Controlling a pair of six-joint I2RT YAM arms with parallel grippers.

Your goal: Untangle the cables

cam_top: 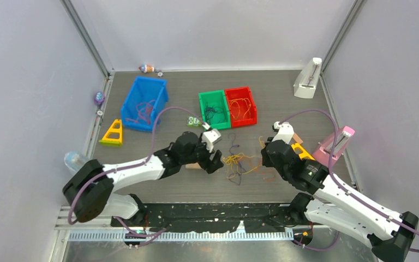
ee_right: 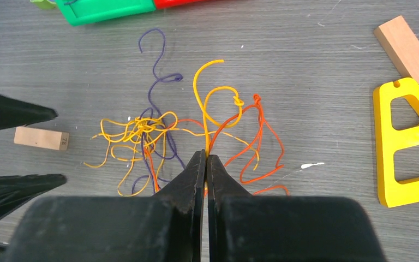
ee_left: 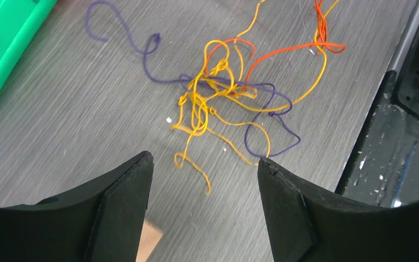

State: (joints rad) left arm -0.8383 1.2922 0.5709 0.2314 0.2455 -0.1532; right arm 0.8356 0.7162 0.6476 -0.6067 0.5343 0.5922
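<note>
A tangle of thin cables (cam_top: pixel 239 164) lies on the grey table between my two grippers, with yellow, orange and dark purple strands knotted together (ee_left: pixel 218 93). My left gripper (ee_left: pixel 204 161) is open and empty, low over the table just left of the tangle; one yellow strand end lies beyond its fingertips. In the top view the left gripper (cam_top: pixel 216 162) is beside the tangle. My right gripper (ee_right: pixel 206 155) is shut on a yellow cable (ee_right: pixel 199 93) that arcs away from its tips; an orange cable (ee_right: pixel 262 136) runs right beside it. A purple cable (ee_right: pixel 155 82) curls toward the far side.
A green bin (cam_top: pixel 202 109) and a red bin (cam_top: pixel 252 106) with cables stand behind the tangle; a blue bin (cam_top: pixel 128 101) is far left. A yellow triangle (ee_right: pixel 409 142) and wooden block (ee_right: pixel 406 48) lie right; a small wooden block (ee_right: pixel 41 137) lies left.
</note>
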